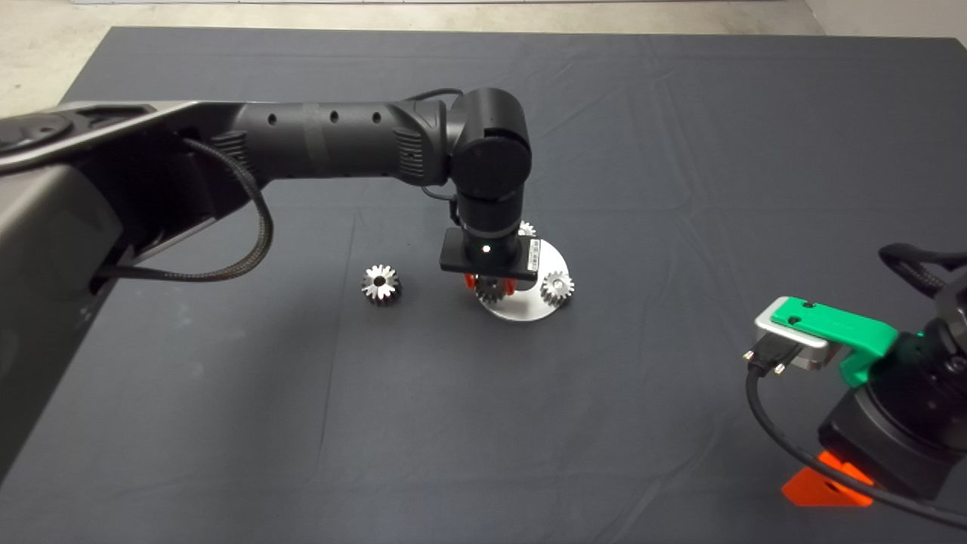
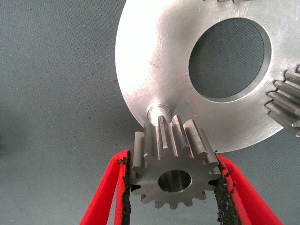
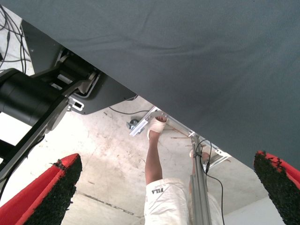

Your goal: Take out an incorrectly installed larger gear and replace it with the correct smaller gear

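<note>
My left gripper [image 1: 491,285] is shut on the smaller gear [image 2: 173,174], pale silver with short fine teeth and a round bore. It holds the gear over the near rim of the round silver plate [image 1: 521,308]. In the left wrist view a short bare peg [image 2: 157,112] on the plate [image 2: 154,51] shows just beyond the held gear. The larger gear [image 1: 381,284], star-toothed and shiny, lies on the mat left of the plate, apart from the gripper. My right gripper [image 1: 827,483] is parked at the lower right, open and empty.
Two other small gears sit on the plate, one at its right side [image 1: 557,288] and one at its far edge [image 1: 526,227]. The plate has a large round centre hole [image 2: 229,58]. The right wrist view shows the mat's edge, the floor and a person's leg [image 3: 153,159].
</note>
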{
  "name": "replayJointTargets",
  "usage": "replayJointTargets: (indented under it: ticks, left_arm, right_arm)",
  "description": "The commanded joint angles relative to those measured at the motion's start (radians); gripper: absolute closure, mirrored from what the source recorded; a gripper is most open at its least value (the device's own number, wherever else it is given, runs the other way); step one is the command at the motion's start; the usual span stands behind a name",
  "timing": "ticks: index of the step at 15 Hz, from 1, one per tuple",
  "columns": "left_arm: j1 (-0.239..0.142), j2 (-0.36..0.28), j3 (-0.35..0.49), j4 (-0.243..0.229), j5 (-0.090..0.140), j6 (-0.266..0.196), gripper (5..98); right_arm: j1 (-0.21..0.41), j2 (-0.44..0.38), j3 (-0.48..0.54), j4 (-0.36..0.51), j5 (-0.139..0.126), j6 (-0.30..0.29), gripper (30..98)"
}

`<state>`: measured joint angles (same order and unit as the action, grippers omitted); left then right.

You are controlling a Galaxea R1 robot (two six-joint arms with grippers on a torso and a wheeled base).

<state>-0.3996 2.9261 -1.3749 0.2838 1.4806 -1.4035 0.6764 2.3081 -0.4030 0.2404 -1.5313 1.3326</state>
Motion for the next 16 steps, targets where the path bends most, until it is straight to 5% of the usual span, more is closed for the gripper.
replayJointTargets:
  ticks: [1,16]
  left_arm:
    - [-0.017,0.006,-0.002,-0.003,0.004,0.006,68.3]
    - [-0.017,0.009,-0.042,0.0,0.003,0.046,68.7]
  right_arm:
    - [0.026,0.003,0.003,0.026,-0.087,0.005,31.6]
    - [0.028,0.001,0.003,0.026,-0.087,0.005,31.6]
